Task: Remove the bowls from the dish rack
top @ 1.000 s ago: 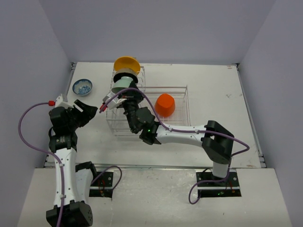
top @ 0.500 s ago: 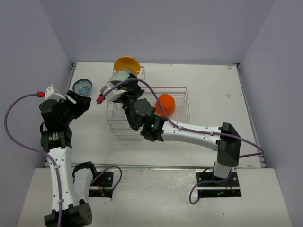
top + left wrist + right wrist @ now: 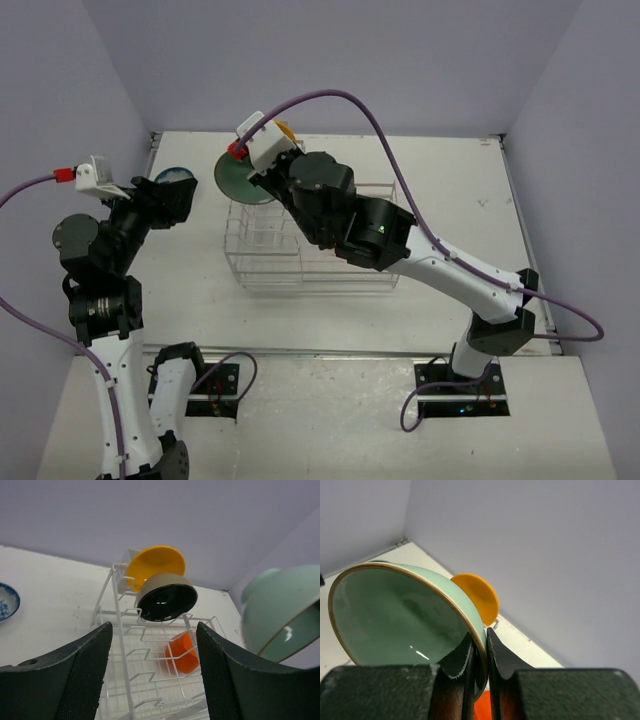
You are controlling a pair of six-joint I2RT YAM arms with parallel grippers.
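Observation:
My right gripper [image 3: 257, 180] is shut on the rim of the pale mint green bowl [image 3: 238, 181] and holds it in the air above the rack's left end; the wrist view shows the fingers pinching the rim [image 3: 481, 650] of this bowl [image 3: 395, 615]. The white wire dish rack [image 3: 300, 262] still holds the yellow bowl [image 3: 155, 562] and the black bowl [image 3: 167, 600] in its tall slots, and the orange-red bowl [image 3: 182, 652] in the low basket. The blue-and-white bowl [image 3: 6, 602] sits on the table left of the rack. My left gripper [image 3: 170, 198] is open and empty, raised left of the rack.
The right arm [image 3: 400, 245] stretches over the rack and hides the orange-red bowl from the top camera. The grey side wall [image 3: 60, 120] is close to the left arm. The white table [image 3: 450, 190] extends right of the rack.
My right gripper has lifted the mint green bowl out of the rack slots, up and to the left. My left arm has risen and drawn back toward the left wall.

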